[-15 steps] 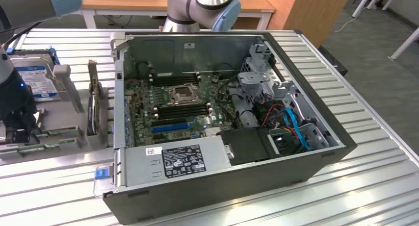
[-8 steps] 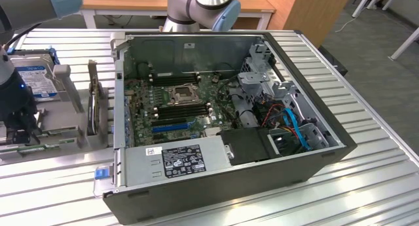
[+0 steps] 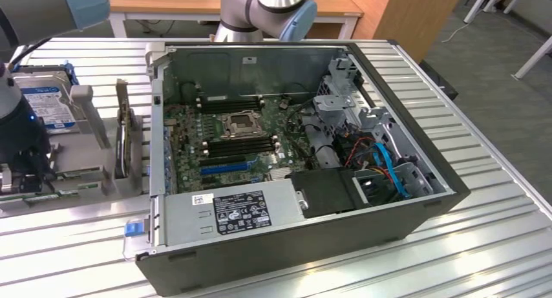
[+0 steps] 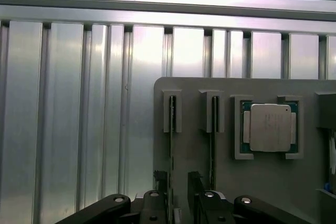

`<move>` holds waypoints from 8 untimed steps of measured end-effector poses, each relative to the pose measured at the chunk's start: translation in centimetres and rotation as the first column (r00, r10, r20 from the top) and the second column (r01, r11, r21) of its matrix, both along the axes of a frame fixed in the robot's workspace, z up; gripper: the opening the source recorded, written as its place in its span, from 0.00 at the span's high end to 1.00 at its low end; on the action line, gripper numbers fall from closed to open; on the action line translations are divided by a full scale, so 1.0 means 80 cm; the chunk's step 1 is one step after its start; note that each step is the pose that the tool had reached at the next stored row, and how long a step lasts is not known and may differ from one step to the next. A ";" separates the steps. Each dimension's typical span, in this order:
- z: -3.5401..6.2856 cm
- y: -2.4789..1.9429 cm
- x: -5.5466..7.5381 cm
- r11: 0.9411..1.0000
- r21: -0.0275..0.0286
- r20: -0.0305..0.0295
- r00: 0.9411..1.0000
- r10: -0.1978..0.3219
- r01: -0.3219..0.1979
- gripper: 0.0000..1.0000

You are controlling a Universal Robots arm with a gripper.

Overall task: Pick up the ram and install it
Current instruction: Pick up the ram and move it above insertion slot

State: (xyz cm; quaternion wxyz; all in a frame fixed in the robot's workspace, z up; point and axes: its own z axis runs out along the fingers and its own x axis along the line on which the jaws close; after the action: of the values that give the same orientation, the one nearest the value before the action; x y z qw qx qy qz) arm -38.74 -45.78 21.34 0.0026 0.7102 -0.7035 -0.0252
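A ram (image 4: 171, 129) stands on edge in a slot of the grey holder (image 4: 199, 161), seen as a thin dark line. A second ram stick (image 4: 213, 129) stands in the slot beside it. My gripper (image 4: 177, 184) is low over the holder with its black fingers (image 4: 159, 182) apart, one on each side of the first ram's near end. The gap between them is wider than the stick, and no squeeze on it shows. In the exterior view the gripper (image 3: 30, 181) hangs over the holder (image 3: 86, 181) at the exterior view's left, beside the open computer case (image 3: 302, 169).
A square silver CPU (image 4: 269, 128) sits in its pocket on the holder. A hard drive (image 3: 48, 104) and an upright expansion card (image 3: 125, 139) stand on the holder, beside the case. Inside the case lies the motherboard (image 3: 233, 133) with dark memory slots (image 3: 242, 146). Ribbed metal table (image 3: 483, 246) all around.
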 end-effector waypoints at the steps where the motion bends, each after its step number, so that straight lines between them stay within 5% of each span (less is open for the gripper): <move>1: -0.001 -0.0001 0.000 1.000 0.000 0.000 1.000 0.000 0.000 0.71; 8: -0.008 -0.0003 0.000 1.000 0.000 0.000 1.000 0.000 0.000 0.71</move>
State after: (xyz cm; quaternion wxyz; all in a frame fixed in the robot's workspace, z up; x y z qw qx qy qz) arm -38.74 -45.80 20.71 0.0027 0.7102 -0.7035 -0.0252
